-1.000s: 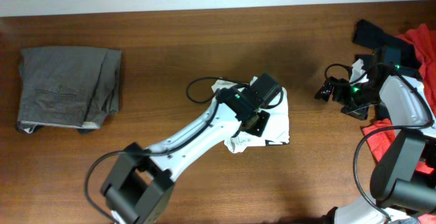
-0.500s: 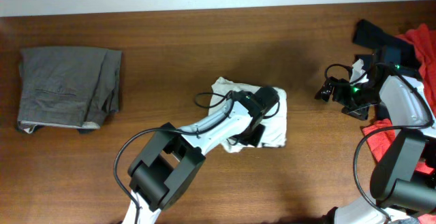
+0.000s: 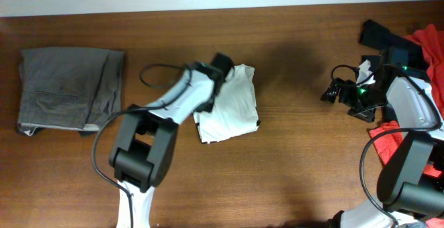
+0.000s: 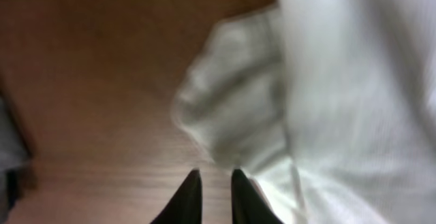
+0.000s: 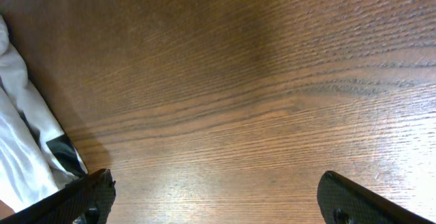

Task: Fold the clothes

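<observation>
Overhead, your left arm rises from its base at the near edge, bends at the elbow and sends its white forearm up and to the right, ending with the left gripper (image 3: 220, 65) at the upper left corner of the white T-shirt (image 3: 229, 107). The shirt lies as a rumpled, roughly folded bundle near the middle of the wooden table (image 3: 312, 159), well apart from the folded grey-brown trousers (image 3: 69, 89) at the left.

From the left wrist, the two dark fingertips (image 4: 187, 197) stand almost together with only a slim gap, and the shirt's fabric (image 4: 354, 81) sits just beside the right-hand tip. That picture is blurred, so you cannot tell whether any cloth is pinched.

Your right arm is folded up at the right edge beside the red and black garments (image 3: 423, 44), its right gripper (image 3: 331, 91) pointing left over bare wood. Its jaws are spread wide, with nothing between them.
</observation>
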Motion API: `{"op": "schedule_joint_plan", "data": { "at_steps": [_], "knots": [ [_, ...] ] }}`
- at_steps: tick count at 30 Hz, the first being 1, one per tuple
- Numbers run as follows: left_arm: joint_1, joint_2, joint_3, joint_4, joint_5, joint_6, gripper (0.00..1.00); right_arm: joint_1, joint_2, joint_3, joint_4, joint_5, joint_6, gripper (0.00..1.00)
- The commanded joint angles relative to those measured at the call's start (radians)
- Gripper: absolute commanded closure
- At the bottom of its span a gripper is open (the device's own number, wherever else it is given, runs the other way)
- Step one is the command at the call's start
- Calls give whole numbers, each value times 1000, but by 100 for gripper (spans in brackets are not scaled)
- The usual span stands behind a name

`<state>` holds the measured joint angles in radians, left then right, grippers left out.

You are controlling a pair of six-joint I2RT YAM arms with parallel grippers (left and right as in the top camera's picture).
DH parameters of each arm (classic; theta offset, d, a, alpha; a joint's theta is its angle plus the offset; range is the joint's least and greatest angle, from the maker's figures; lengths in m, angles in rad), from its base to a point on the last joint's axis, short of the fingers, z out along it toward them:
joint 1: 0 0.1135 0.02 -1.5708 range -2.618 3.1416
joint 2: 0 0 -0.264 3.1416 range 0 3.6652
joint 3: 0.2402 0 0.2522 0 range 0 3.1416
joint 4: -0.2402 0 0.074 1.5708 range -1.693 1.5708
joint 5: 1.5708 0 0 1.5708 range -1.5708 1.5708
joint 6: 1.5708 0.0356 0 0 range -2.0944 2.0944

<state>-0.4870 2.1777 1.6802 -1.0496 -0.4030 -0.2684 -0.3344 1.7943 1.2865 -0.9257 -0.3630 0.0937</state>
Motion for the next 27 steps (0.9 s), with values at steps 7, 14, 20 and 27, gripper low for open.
{"op": "schedule_joint_plan", "data": {
  "at_steps": [7, 14, 20, 27],
  "knots": [
    [45, -22, 322, -126, 437, -119, 41, -3, -15, 16, 2, 9, 1, 1],
    [11, 17, 216, -145, 464, -191, 13, -3, -15, 16, 2, 9, 1, 1],
    [7, 32, 74, -85, 466, -297, 7, -3, -15, 16, 2, 9, 1, 1],
    [7, 32, -10, 3, 359, -372, 6, -3, -15, 16, 2, 9, 1, 1]
  ]
}}
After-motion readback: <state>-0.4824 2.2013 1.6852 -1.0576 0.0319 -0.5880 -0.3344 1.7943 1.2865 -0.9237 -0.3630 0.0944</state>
